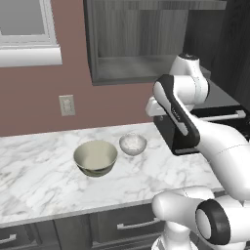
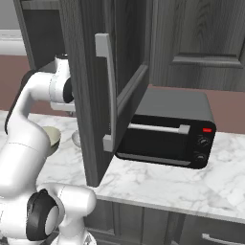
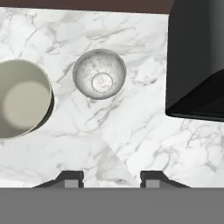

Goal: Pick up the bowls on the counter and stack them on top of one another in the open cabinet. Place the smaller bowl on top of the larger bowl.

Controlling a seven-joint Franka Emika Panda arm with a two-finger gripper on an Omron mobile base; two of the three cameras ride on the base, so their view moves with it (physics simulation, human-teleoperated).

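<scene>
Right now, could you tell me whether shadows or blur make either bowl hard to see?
Hand view: sharp, the smaller bowl and larger bowl cast only soft shadows on the counter. Left base view: both clear, evenly lit. Right base view: the cabinet door blocks most of them.

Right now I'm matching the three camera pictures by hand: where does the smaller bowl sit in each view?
Left base view: the smaller bowl sits mid-frame on the counter, right of the larger bowl.
Right base view: just its rim peeks out at left, beside the cabinet door.
Hand view: upper centre.
Shared landmark: the black toaster oven.
</scene>
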